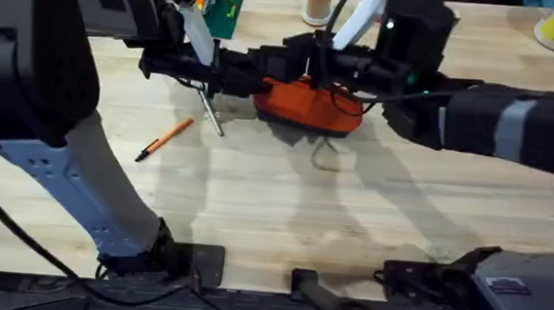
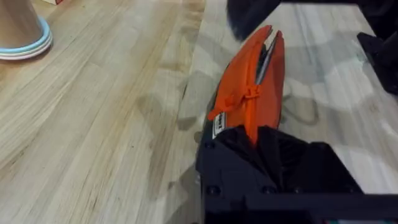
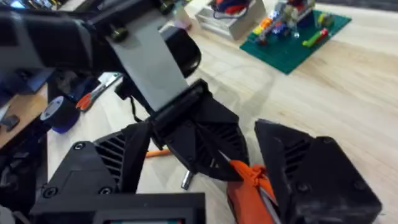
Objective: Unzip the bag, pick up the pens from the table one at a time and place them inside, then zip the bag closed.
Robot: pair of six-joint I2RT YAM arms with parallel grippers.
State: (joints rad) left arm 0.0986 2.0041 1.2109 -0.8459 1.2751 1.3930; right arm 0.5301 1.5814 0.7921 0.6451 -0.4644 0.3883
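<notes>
both grippers at the orange bag, pens on the table

the table is seen as a pale plank top across the overhead view. the bag lies in the upper middle of that view, orange and oblong. in the left wrist view its zipper is seen partly parted along the top. the left gripper is closed on the bag's left end, its black fingers wrapped over the fabric. the right gripper is placed over the bag's top; its fingers are held apart with the orange end between them. the orange pen lies at centre left, well apart from the bag. the grey pen lies just left of the bag.
</notes>
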